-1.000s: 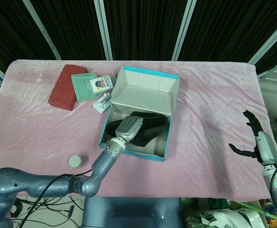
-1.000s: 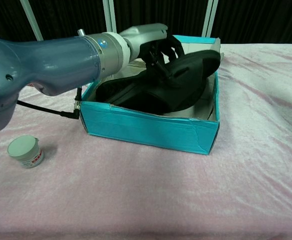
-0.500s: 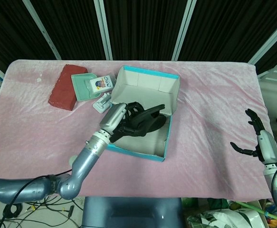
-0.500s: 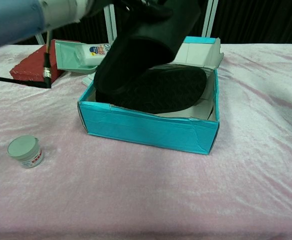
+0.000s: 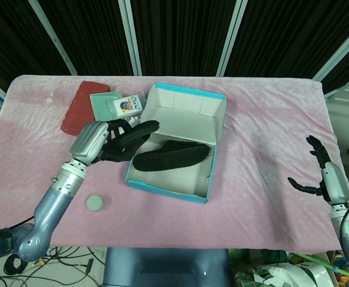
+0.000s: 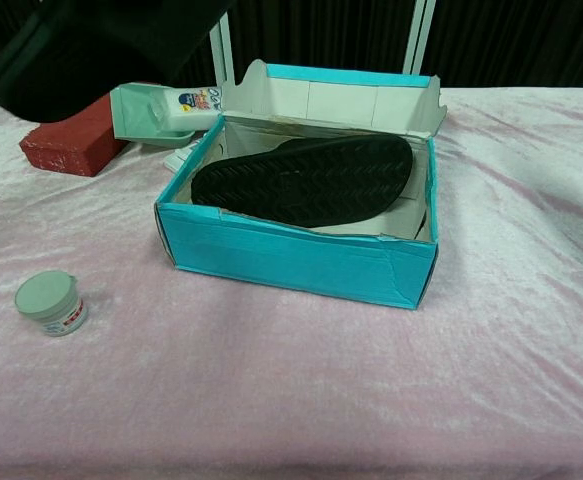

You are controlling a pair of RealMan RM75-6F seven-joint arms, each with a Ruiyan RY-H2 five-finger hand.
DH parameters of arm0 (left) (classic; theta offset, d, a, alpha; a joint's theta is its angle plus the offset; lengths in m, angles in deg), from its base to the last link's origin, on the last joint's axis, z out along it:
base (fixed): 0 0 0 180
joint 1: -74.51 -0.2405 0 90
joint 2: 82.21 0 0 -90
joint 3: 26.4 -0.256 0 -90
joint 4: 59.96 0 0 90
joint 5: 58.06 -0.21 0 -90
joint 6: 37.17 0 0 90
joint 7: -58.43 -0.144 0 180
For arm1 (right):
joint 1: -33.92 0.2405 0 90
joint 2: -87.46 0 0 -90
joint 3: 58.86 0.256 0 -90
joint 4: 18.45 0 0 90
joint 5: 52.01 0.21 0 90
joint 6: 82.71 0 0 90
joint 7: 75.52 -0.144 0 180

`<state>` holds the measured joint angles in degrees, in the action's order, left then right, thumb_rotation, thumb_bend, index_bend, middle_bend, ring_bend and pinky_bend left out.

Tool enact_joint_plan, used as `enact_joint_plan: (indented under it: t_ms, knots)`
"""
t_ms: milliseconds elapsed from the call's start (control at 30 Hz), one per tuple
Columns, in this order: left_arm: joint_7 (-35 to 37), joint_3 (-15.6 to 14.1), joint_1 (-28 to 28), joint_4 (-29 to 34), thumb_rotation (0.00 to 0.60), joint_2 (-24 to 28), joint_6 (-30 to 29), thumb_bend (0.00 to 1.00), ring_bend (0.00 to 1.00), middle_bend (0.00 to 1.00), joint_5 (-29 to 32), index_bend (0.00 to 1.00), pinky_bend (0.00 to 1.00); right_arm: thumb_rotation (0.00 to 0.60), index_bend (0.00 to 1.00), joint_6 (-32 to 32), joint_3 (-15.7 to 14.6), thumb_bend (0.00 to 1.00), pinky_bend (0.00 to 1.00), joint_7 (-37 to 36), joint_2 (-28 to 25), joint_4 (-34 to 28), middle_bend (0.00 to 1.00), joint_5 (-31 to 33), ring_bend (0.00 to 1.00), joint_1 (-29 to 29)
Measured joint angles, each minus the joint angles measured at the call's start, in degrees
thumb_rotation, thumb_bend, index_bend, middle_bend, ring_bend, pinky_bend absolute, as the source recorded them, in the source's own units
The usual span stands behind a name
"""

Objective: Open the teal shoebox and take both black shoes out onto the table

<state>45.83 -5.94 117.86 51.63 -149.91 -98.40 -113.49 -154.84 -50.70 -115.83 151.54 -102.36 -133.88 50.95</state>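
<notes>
one shoe lifted clear, one left in the box

lid of the teal shoebox (image 5: 173,152) already folded back, so opening done. first black shoe (image 5: 128,141) held in the left hand (image 5: 90,142), fingers wrapped around its heel end, toe pointing toward the box's left wall. hanging in the air to the left of the box, above the pink table (image 5: 264,131), not yet set down. in the chest view only a dark blurred mass at top left, most likely this shoe (image 6: 91,40). second black shoe (image 6: 306,180) lying sole-up inside the box, untouched. right hand (image 5: 325,173) idle at the far right table edge, fingers spread, holding nothing.

judged roughly halfway: still to do, put the first shoe on the table, then fetch the second.

against half a second ago: hand and shoe swung left and out from over the box. second shoe now fully uncovered. box, red block (image 5: 78,117) and small jar (image 5: 94,203) unmoved. right hand about the same.
</notes>
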Motion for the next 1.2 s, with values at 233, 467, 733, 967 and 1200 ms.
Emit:
enact_joint_plan:
  t_ms: [233, 467, 733, 967, 1200]
  knots:
    - [-15.38, -7.26, -0.22, -6.22, 0.600, 0.25, -0.07, 0.28, 0.48, 0.54, 12.24, 0.42, 0.58, 0.600, 0.00, 0.42, 0.09, 0.13, 0.16, -0.01, 0.43, 0.35, 0.00, -0.20, 0.00, 0.27]
    - [-21.39, -11.49, 1.20, -18.45, 0.600, -6.69, 0.53, 0.22, 0.43, 0.50, 17.91, 0.38, 0.54, 0.600, 0.00, 0.56, 0.13, 0.13, 0.16, -0.08, 0.36, 0.30, 0.00, 0.12, 0.00, 0.06]
    - [-23.14, -12.73, 2.58, -23.98, 0.600, -11.99, 4.28, 0.00, 0.18, 0.23, 21.32, 0.14, 0.31, 0.600, 0.00, 0.35, 0.22, 0.12, 0.16, 0.19, 0.11, -0.02, 0.00, 0.31, 0.00, -0.31]
    - [-10.44, -10.28, -0.48, -15.97, 0.600, -8.91, 4.70, 0.00, 0.18, 0.26, 12.20, 0.18, 0.34, 0.600, 0.00, 0.73, 0.23, 0.12, 0.16, 0.81, -0.02, -0.23, 0.00, 0.39, 0.00, -0.29]
    - [0.50, -8.31, -4.06, -9.59, 0.600, -6.47, 1.52, 0.00, 0.19, 0.28, -3.55, 0.24, 0.31, 0.600, 0.00, 0.39, 0.38, 0.12, 0.16, 1.21, -0.53, -0.74, 0.00, 0.21, 0.00, -0.44]
